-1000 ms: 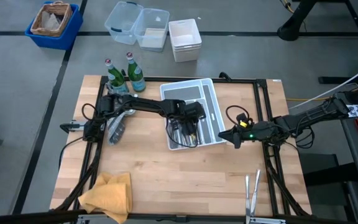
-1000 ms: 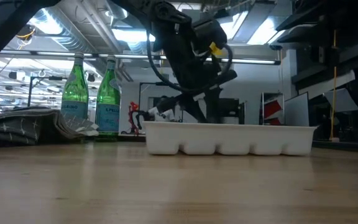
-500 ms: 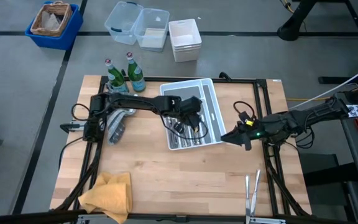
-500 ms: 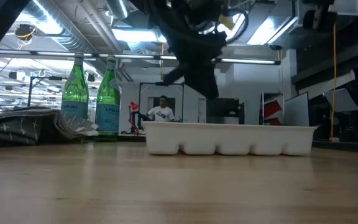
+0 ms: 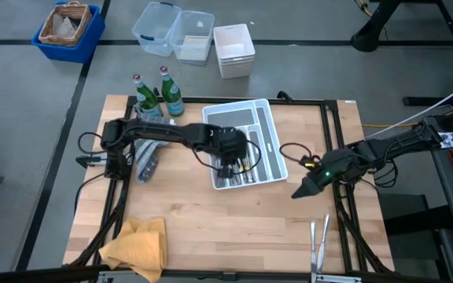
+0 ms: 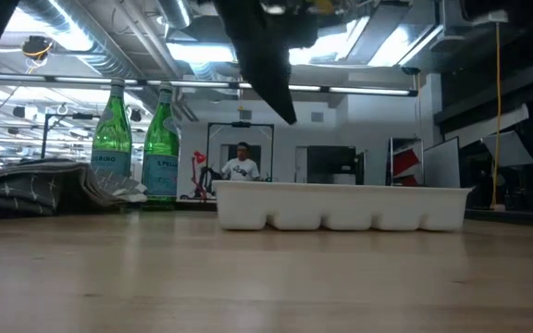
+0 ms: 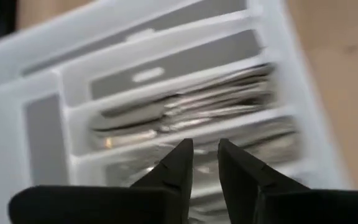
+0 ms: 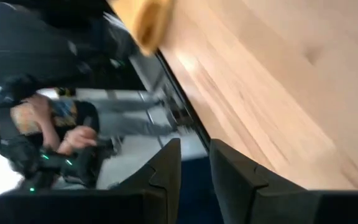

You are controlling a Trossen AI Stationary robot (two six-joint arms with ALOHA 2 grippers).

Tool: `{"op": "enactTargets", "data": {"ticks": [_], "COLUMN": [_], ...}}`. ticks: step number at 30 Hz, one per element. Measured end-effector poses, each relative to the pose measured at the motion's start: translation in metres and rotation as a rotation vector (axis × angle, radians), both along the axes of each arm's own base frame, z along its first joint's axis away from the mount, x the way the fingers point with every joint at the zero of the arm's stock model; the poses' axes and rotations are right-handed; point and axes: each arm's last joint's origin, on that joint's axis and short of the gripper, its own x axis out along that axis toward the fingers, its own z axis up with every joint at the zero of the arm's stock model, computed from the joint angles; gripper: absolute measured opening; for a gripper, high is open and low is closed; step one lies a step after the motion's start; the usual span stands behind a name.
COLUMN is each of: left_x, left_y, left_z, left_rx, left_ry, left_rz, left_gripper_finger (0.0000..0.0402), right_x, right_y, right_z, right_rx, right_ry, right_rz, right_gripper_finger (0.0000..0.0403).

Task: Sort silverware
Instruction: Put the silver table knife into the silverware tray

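Left gripper [image 5: 237,161] hovers over the white tray [image 5: 272,124], above its front end at about 6 o'clock of the tray. In the left wrist view its fingers [image 7: 179,163] stand a narrow gap apart with nothing between them — no piece held. Silverware [image 7: 191,109] lies in the tray's long compartments, blurred, so forks, spoons and knives can't be told apart; from above it shows as shiny pieces [image 5: 238,179] at the tray's near end. A dark cloth lies crumpled at about 9 o'clock from the tray, near the left arm's base. Two more pieces [image 5: 318,240] lie at the table's front edge, roughly 5 o'clock from the tray.

Right gripper [image 5: 300,189] hangs over bare wood just off the tray's front right corner, about 4 o'clock, apart from it — fingers [image 8: 166,165] slightly apart, empty.

Two green bottles [image 5: 157,93] stand at 10 o'clock from the tray. Yellow rag [image 5: 136,244] lies at the table's front left corner. A person [image 6: 241,162] shows far behind the tray in the low view.
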Motion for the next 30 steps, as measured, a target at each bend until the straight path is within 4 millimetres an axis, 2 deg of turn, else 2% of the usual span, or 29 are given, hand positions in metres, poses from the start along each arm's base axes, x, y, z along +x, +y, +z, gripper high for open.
{"op": "enactTargets", "data": {"ticks": [3, 7, 15, 22, 30], "left_x": [-0.003, -0.004, -0.008, -0.009, -0.011], "left_y": [-0.017, -0.041, -0.083, -0.100, -0.106], "left_z": [0.002, -0.002, -0.001, 0.000, -0.001], "left_rx": [-0.072, -0.136, -0.237, -0.262, -0.230], "left_ry": [-0.004, 0.012, -0.010, -0.024, -0.014], "left_rz": [0.045, 0.078, 0.137, 0.134, 0.065], "left_gripper_finger": [0.0059, 0.0054, 0.0049, 0.0049, 0.0049], "right_x": [-0.005, -0.013, -0.027, -0.032, -0.033], "right_y": [0.003, 0.016, 0.063, 0.101, 0.129], "right_z": [-0.006, -0.011, -0.029, -0.059, -0.095], "right_rx": [0.037, 0.063, 0.057, 0.008, -0.020], "right_ry": [0.099, 0.209, 0.409, 0.623, 0.843], "right_rz": [0.034, 0.061, 0.077, 0.039, -0.123], "right_gripper_finger": [0.0090, 0.0090, 0.0090, 0.0090, 0.0090]}}
